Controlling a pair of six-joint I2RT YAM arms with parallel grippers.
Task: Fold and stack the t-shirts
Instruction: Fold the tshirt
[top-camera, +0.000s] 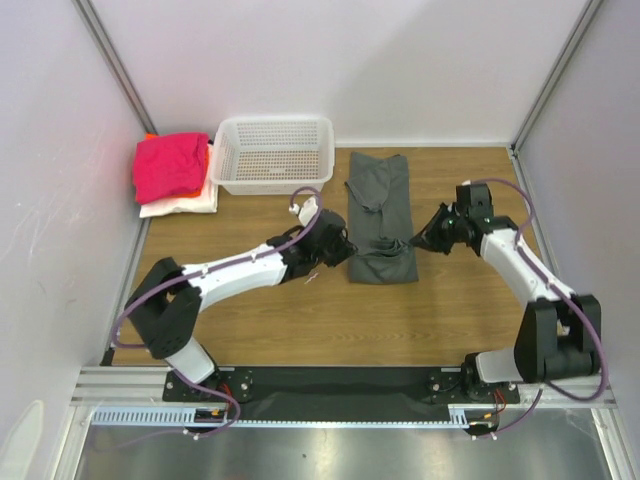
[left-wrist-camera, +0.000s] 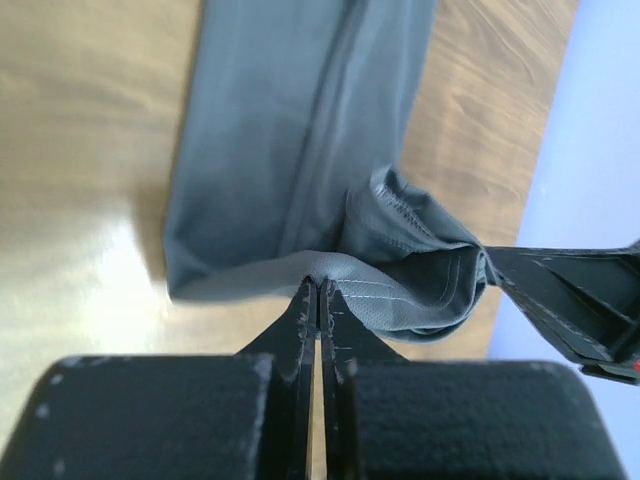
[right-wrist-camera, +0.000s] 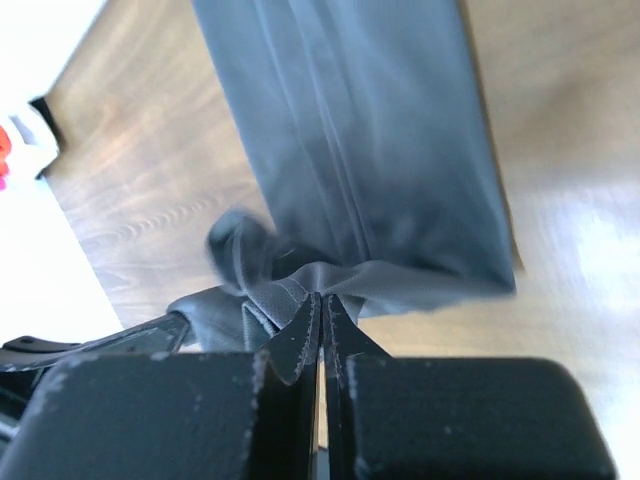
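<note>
Grey knit cloth, thin and limp: we judge the dark grey t-shirt (top-camera: 380, 205) to be light, floppy and not slippery, with nothing fragile about it. It lies in the middle of the wooden table (top-camera: 450, 310), just right of the white mesh basket (top-camera: 272, 186), already narrowed into a long strip running away from the arms.

The near end of the strip is bunched and lifted. The left gripper (left-wrist-camera: 317, 290) has its fingers pressed together on the hem at the near left corner. The right gripper (right-wrist-camera: 320, 300) is pinched the same way on the near right corner, and cloth is puckered between the two.

Our judgement on handling is that cloth this soft sags between two hold points, so the corners of the hem are the right places to grip. The hem's double stitching gives the fingers something firmer. The arms should move together and keep the hem taut — otherwise the fold lands crooked.

The finished pile sits in the far left corner beside the basket: a magenta t-shirt (top-camera: 170, 165) on top, an orange t-shirt (top-camera: 208, 152) peeking out at the edge and a white t-shirt (top-camera: 180, 205) underneath. We judge the grey one goes there once it is folded.
</note>
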